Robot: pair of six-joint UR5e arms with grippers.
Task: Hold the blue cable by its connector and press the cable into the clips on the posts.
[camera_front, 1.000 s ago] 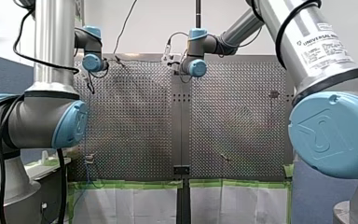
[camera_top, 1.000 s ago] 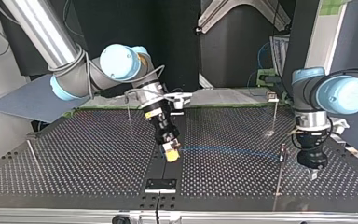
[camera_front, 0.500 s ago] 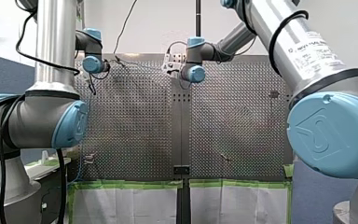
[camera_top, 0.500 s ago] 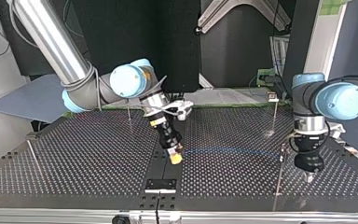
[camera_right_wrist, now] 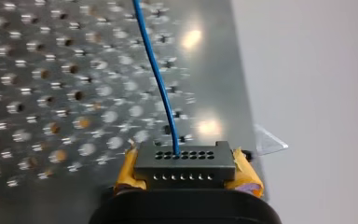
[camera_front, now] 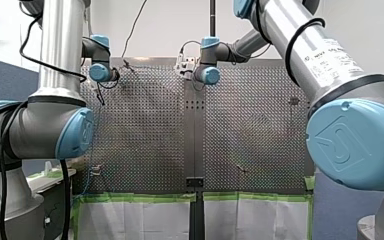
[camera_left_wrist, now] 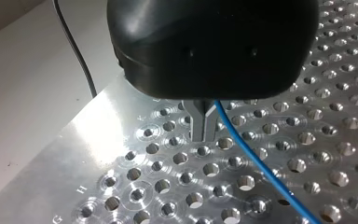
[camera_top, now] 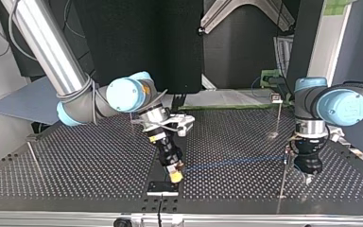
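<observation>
In the top view my right gripper (camera_top: 174,176) reaches low over the table's middle seam. In the right wrist view its yellow pads (camera_right_wrist: 244,175) are shut on the black connector (camera_right_wrist: 184,163). The blue cable (camera_top: 236,163) leaves the connector and runs just above the table towards the top view's right. There it reaches my left gripper (camera_top: 307,178). The left wrist view shows metal fingers (camera_left_wrist: 204,128) pressed together, and the cable (camera_left_wrist: 256,163) comes out beside them. A thin post (camera_top: 283,177) stands right next to my left gripper.
More thin posts stand at the top view's far right (camera_top: 278,118), behind my right arm (camera_top: 131,116) and at the left (camera_top: 33,158). A small black plate (camera_top: 163,187) lies on the seam just below my right gripper. The perforated table (camera_top: 75,165) has green tape along its far edge.
My right gripper has carried the connector along the seam towards the top view's bottom edge. The cable has swung with it. My left gripper has shifted slightly towards the top view's left, closer to the post.
</observation>
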